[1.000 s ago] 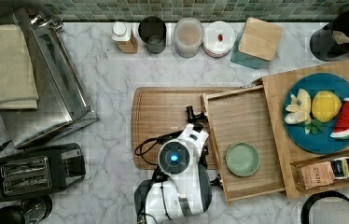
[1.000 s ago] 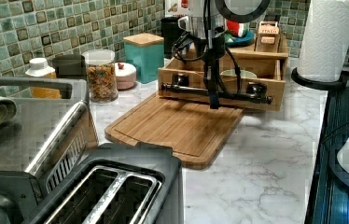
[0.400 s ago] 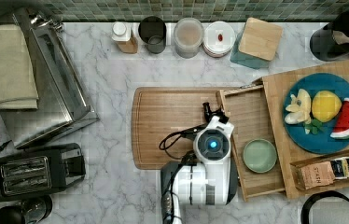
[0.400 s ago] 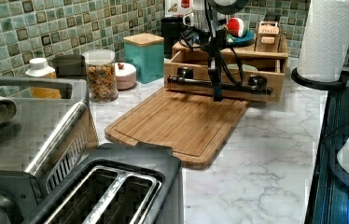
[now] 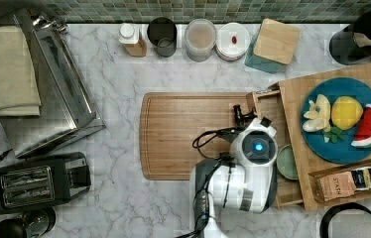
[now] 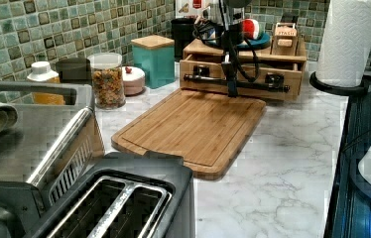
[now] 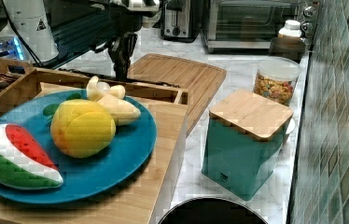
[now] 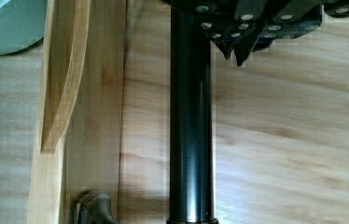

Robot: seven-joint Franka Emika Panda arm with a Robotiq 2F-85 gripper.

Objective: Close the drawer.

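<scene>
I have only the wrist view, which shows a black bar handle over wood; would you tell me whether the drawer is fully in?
Observer: Not fully. In the top view the drawer projects from under the wooden stand toward the cutting board.
Operator: Thank you. Is anything inside it?
Observer: Yes, a green bowl, partly showing past the stand's edge.
Operator: Where is the gripper along the handle?
Observer: In the left view the gripper is in front of the handle, near its middle.
</scene>
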